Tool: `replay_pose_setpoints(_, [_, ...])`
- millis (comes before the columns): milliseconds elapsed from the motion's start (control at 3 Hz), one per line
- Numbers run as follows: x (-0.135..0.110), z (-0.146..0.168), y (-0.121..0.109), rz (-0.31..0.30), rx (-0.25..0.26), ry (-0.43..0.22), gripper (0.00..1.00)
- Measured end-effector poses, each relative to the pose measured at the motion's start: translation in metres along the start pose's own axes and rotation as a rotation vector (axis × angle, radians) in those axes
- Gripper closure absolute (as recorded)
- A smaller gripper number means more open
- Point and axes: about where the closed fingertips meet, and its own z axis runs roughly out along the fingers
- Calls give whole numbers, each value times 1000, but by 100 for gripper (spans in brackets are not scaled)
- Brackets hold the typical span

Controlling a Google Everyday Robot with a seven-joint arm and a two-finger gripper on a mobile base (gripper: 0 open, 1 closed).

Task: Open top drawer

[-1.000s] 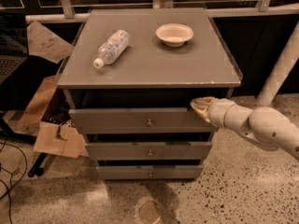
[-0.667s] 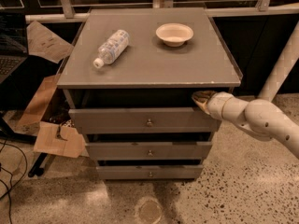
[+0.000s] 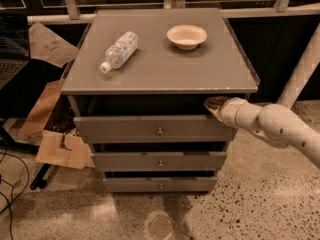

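Observation:
The top drawer is the widest grey front of three, with a small round metal knob at its centre. It stands pulled out from under the cabinet top, with a dark gap above its front. My gripper reaches in from the right on a white arm. Its tip sits at the drawer's upper right corner, just under the cabinet top's front edge and above the drawer front's top rim.
A clear plastic bottle lies on the grey cabinet top, and a beige bowl stands behind it to the right. Two shorter drawers sit below. Cardboard pieces lie on the floor to the left. A white pole stands at the right.
The top drawer has not come further out from the cabinet. My gripper stays at its upper right corner and has moved only slightly.

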Motion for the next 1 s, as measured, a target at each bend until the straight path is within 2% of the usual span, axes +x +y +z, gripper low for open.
replay_pose_setpoints(333, [2,4,0,-69,-5,47,100])
replay_pose_setpoints(1000, [2,5,3,-66,-27,52,100])
